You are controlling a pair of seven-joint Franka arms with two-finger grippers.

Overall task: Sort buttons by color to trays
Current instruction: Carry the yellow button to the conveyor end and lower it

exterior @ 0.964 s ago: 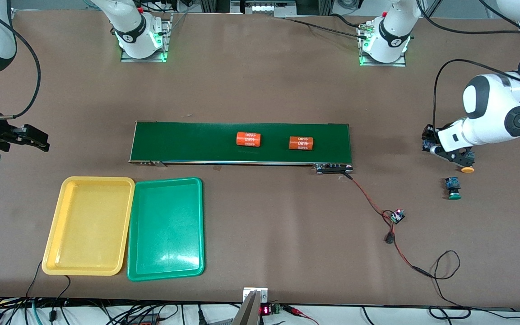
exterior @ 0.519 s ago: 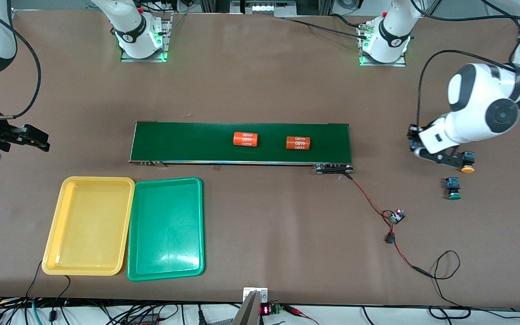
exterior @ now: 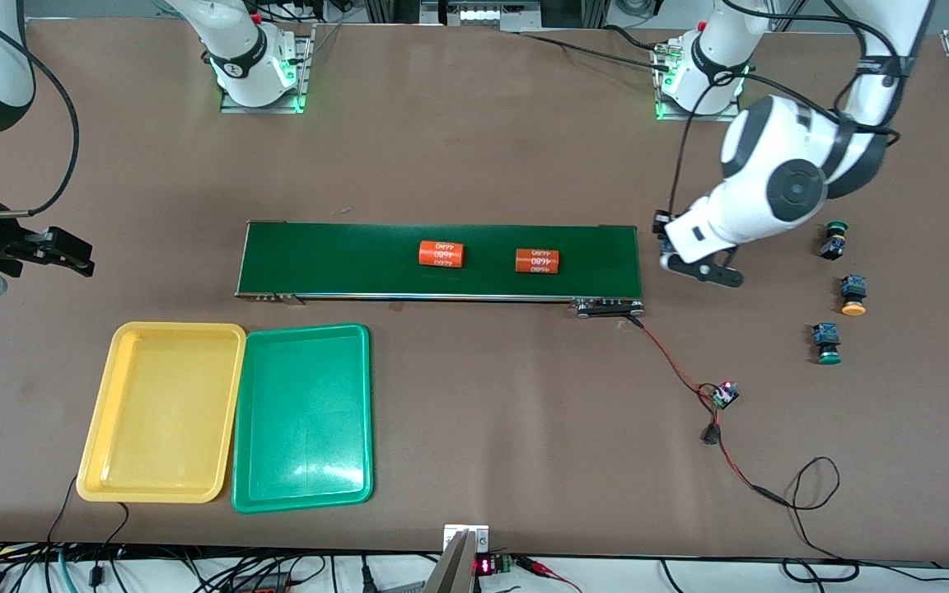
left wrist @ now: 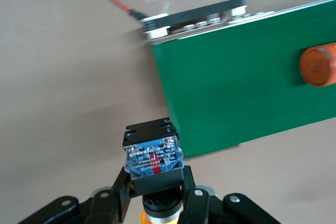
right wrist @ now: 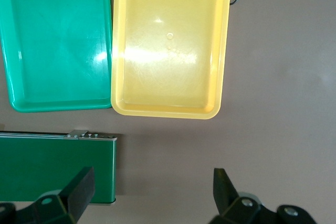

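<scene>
Waiting mid-height at the frame's edge, right hand point(exterior: 79, 259), fingers spread wide, holding nothing. Lower down, side by side: yellow tray point(exterior: 104, 412) and green tray point(exterior: 363, 412), glossy shallow plastic with rounded corners. Mid-frame, matte conveyor belt point(exterior: 343, 259) carrying two orange cylinders point(exterior: 441, 254). Just off the belt's end, left hand point(exterior: 709, 272) clamped on a yellow-capped button point(left wrist: 152, 158), boxy black-and-blue body. Likely risk: smooth, hard housing twisting or slipping during the long carry. Resting toward the left arm's end, three more buttons point(exterior: 853, 296).
</scene>
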